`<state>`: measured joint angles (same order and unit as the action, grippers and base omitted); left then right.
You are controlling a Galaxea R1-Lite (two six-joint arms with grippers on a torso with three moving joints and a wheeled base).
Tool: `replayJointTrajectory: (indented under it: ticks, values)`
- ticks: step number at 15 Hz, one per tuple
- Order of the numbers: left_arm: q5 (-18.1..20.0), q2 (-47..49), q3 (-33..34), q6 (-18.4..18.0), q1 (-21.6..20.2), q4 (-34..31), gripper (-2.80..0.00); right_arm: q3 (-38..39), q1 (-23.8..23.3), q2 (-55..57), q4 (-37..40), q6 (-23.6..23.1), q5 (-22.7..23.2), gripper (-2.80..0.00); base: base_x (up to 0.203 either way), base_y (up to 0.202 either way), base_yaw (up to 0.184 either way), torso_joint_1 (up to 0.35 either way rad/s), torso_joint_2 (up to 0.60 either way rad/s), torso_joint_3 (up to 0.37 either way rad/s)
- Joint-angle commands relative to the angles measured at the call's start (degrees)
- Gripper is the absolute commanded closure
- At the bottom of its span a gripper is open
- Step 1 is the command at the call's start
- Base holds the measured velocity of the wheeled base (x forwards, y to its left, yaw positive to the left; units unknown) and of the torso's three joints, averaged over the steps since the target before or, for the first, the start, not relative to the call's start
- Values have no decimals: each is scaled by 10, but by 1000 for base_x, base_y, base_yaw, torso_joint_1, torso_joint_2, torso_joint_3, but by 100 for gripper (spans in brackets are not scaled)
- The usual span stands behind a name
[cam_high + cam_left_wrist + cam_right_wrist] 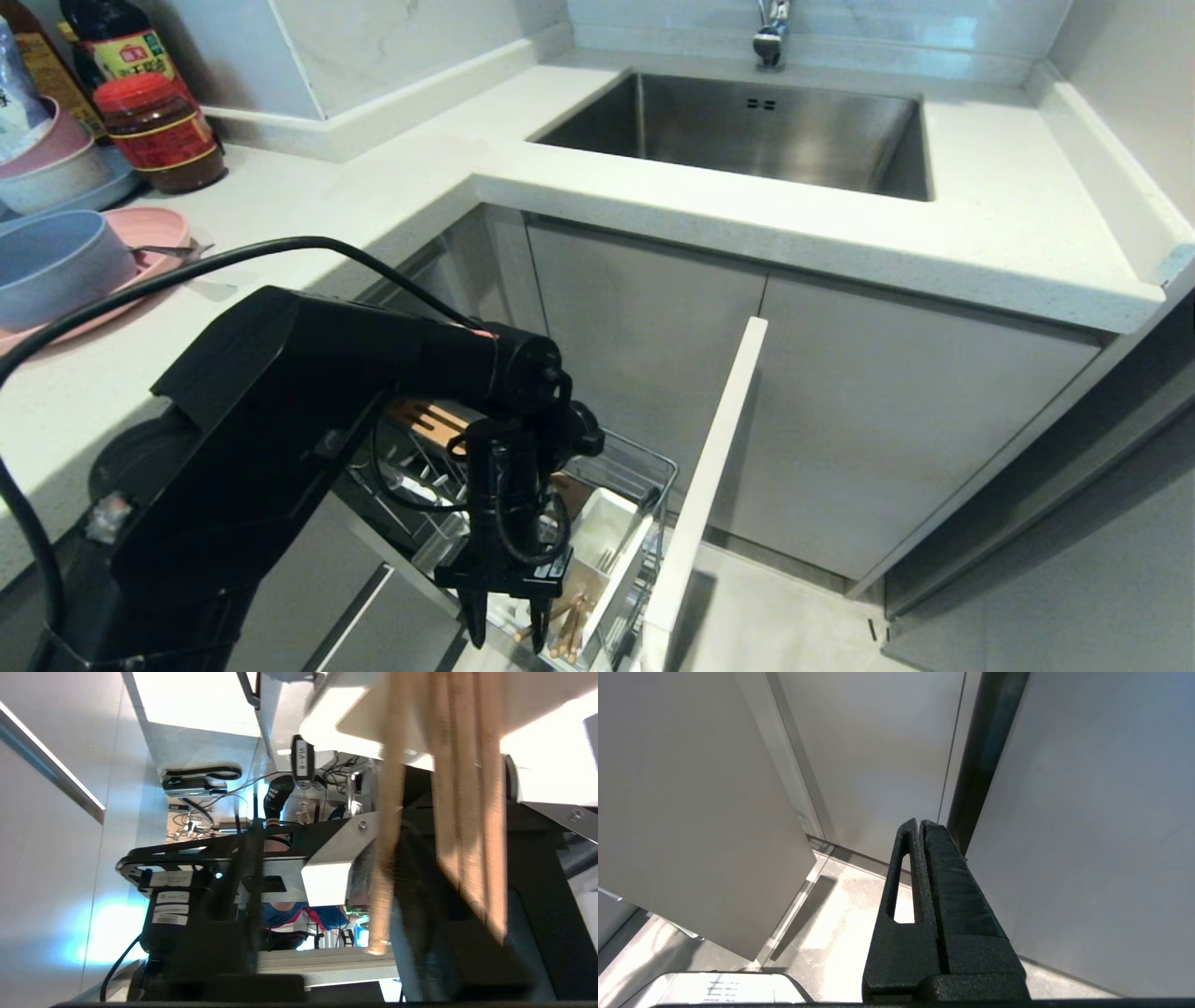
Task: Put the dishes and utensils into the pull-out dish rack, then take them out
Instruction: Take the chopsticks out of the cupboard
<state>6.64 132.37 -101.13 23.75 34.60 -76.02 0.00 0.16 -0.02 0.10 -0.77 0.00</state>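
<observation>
Several chopsticks [568,627] stand in the rack just beside the left jaws [509,627].

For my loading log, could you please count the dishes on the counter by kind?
Bowls: 3 (blue-grey bowl, pink bowl, white bowl)
Plates: 2 (pink plate, blue plate)
Total: 5

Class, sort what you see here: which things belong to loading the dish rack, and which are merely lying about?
Job: pull-out dish rack, utensil box, chopsticks, pink plate, blue-grey bowl, left gripper.
Lying about: sauce jar, sink, tap.
</observation>
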Motion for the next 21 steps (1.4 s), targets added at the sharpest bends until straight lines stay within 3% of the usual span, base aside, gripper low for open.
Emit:
replayJointTrajectory:
  ticks: [1, 8, 14, 21]
  values:
    - [2, 1, -1, 2, 1, -4, 0, 0, 0, 0, 0, 0, 0, 0, 0, 0, 0, 0, 0, 0]
    - [6, -3, 1, 6, 5, -9, 0, 0, 0, 0, 0, 0, 0, 0, 0, 0, 0, 0, 0, 0]
    - [10, -121, 4, 30, 32, -47, 0, 0, 0, 0, 0, 0, 0, 0, 0, 0, 0, 0, 0, 0]
    - [8, -293, -1, 28, 51, -87, 0, 0, 0, 0, 0, 0, 0, 0, 0, 0, 0, 0, 0, 0]
